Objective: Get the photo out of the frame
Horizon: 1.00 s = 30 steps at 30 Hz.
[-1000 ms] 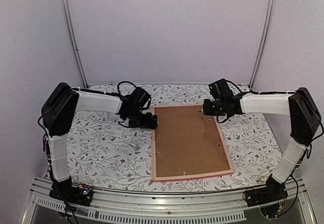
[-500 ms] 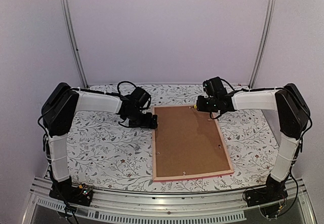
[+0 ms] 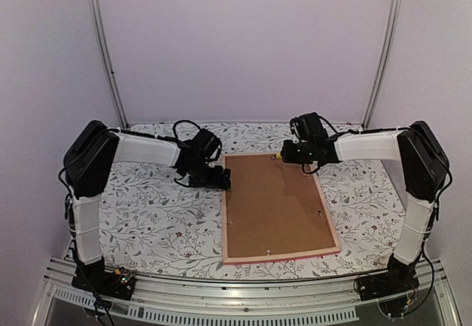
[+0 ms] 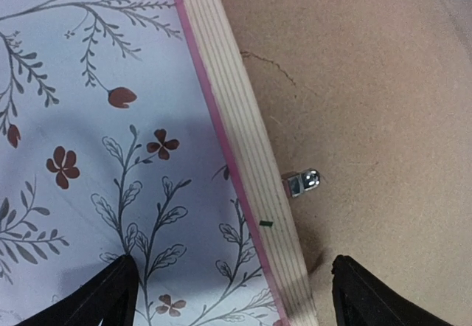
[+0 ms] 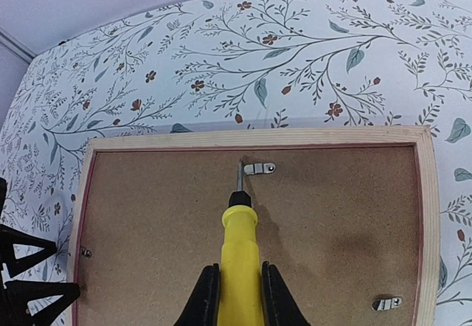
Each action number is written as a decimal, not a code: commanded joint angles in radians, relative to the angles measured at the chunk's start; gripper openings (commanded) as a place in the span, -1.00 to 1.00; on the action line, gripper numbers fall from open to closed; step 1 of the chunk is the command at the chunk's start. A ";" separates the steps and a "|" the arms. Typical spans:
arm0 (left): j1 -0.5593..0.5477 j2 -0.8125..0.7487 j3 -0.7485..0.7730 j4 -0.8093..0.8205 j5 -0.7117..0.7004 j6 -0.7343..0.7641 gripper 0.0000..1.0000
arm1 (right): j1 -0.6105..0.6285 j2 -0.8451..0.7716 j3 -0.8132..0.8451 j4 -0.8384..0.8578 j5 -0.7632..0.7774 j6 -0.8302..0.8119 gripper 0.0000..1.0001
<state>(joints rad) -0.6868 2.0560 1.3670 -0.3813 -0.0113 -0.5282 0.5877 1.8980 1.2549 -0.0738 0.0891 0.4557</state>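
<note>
Across the flower-patterned tabletop (image 3: pixel 147 208) the frame (image 3: pixel 281 255) lies flat and face down, just ahead of the two arms and between them. Its pink edge and pale wooden rails surround the brown backing board (image 3: pixel 273 204). The photo cannot be seen in any view.

At the frame's far left corner the left pincer (image 4: pixel 236 296) is spread wide and grips nothing. One finger hangs over the tabletop and the other over the backing board, with the left rail between them.

At the far rail the right pincer (image 5: pixel 240 293) is clenched on a yellow screwdriver (image 5: pixel 240 245). The tool's tip sits at a small metal clip (image 5: pixel 259 168) on the backing board.
</note>
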 commanded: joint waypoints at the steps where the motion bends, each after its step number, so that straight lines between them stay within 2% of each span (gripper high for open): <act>1: -0.010 0.013 0.024 0.008 0.004 -0.004 0.86 | 0.014 -0.009 -0.011 -0.028 -0.031 -0.015 -1.00; 12: -0.004 -0.030 0.023 0.006 0.004 -0.021 0.86 | 0.028 -0.026 0.019 -0.069 -0.053 -0.031 -1.00; 22: 0.054 -0.154 -0.094 0.113 0.157 -0.114 0.86 | 0.084 -0.011 0.057 -0.073 -0.147 -0.041 -1.00; 30: 0.077 -0.187 -0.157 0.197 0.257 -0.190 0.85 | 0.140 0.040 0.097 -0.066 -0.204 -0.048 -1.00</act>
<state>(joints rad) -0.6277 1.9011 1.2495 -0.2474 0.1776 -0.6647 0.7013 1.9034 1.3144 -0.1360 -0.0673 0.4217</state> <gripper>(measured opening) 0.926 0.154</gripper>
